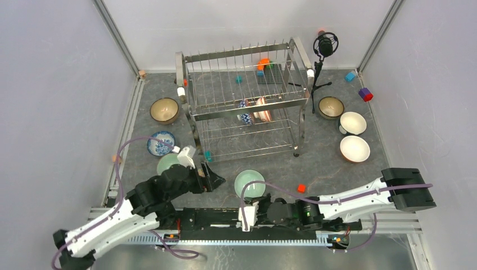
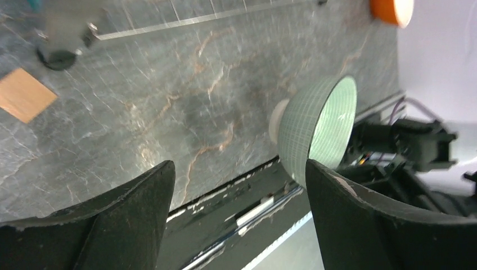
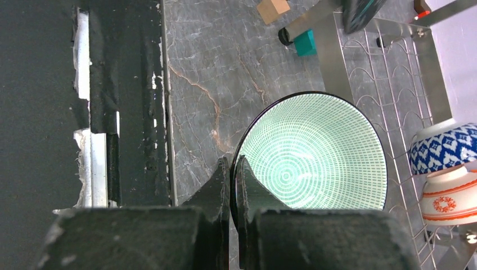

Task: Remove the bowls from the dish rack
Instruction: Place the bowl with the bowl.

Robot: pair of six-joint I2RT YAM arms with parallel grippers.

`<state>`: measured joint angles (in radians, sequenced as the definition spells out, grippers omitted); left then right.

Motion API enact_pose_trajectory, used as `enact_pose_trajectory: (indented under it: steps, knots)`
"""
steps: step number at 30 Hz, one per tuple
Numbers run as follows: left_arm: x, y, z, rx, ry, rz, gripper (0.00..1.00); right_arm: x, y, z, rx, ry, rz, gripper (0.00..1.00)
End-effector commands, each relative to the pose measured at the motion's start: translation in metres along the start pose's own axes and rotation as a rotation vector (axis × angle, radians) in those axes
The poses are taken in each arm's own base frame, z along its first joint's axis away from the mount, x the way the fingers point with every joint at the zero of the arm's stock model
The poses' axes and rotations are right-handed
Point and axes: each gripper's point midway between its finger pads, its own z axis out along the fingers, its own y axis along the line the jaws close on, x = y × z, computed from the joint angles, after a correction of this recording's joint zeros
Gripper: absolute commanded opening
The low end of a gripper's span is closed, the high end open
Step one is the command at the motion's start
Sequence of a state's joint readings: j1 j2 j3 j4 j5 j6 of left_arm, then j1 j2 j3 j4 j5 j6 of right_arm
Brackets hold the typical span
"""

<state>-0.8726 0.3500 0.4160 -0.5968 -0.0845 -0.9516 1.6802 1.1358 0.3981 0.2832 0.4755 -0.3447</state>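
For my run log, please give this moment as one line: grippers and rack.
left gripper: open, empty | right gripper: shut, holding green bowl | dish rack: holds blue-and-white bowl, red-and-white bowl

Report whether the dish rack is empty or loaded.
Loaded: two bowls stand on edge, side by side, in the dish rack, a blue-and-white bowl and a red-and-white bowl.

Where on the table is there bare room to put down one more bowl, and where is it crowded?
Bare table lies between the red block and the nearer white bowl; a narrower strip runs between the dish rack and the centre green bowl. Crowded on the left: brown bowl, blue-patterned plate, second green bowl by the left tool.
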Motion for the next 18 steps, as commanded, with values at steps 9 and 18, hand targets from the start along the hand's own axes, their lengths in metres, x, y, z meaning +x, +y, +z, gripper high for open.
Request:
enact_pose_trajectory:
  steps: [9, 18]
  knots:
    - [0.021, -0.048, 0.007, -0.034, -0.042, 0.244, 0.95, -0.018, 0.007, -0.005, -0.013, -0.027, -0.074, 0.00]
    - [0.044, -0.062, 0.021, 0.065, 0.027, 0.329, 0.95, -0.006, 0.028, -0.013, -0.059, -0.010, -0.132, 0.00]
